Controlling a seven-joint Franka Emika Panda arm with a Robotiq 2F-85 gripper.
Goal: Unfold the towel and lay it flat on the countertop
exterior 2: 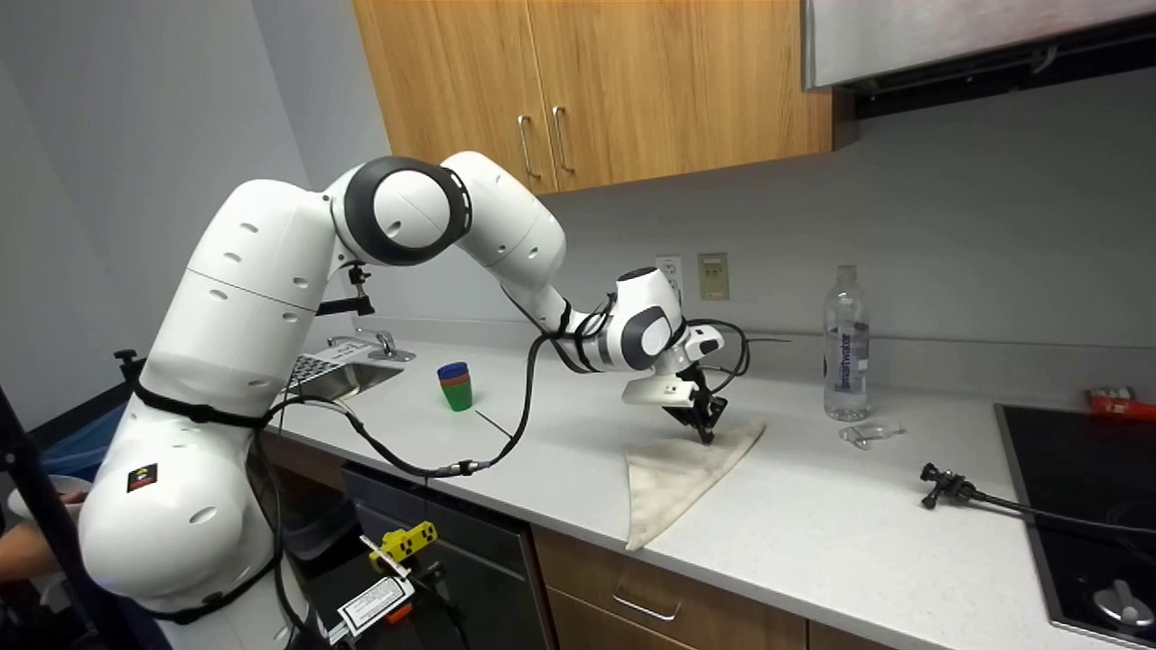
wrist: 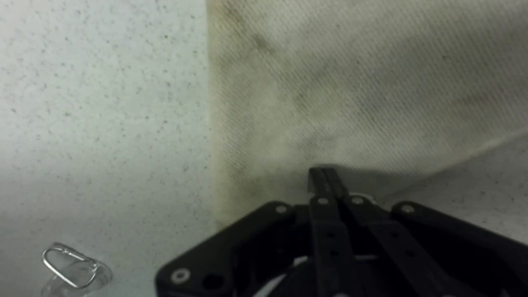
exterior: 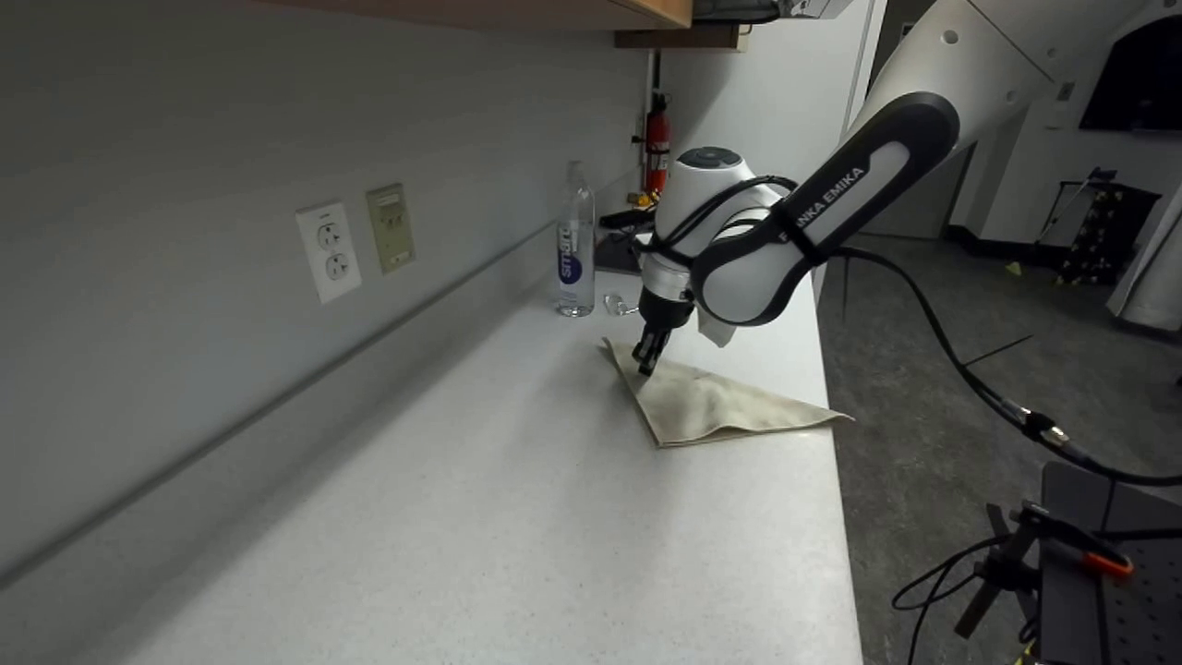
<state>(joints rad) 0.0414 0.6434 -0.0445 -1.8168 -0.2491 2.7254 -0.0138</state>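
Observation:
A beige towel (exterior: 711, 406) lies folded in a rough triangle on the white countertop (exterior: 517, 554). It also shows in an exterior view (exterior 2: 677, 478) and fills much of the wrist view (wrist: 350, 82). One long corner reaches the counter's front edge; the edge facing it is slightly lifted. My gripper (exterior: 645, 368) points down at the towel near its narrow corner on the wall side, as also seen in an exterior view (exterior 2: 706, 439). In the wrist view the fingertips (wrist: 327, 170) are together over the towel. No cloth shows between them. Whether they touch it is unclear.
A clear water bottle (exterior 2: 846, 361) stands by the wall, with a small clear object with a metal clip (wrist: 76, 270) beside it. A black cooktop (exterior 2: 1084, 487) and a black cable mount (exterior 2: 948, 486) lie beyond. Stacked cups (exterior 2: 456, 388) stand towards the sink (exterior 2: 357, 379).

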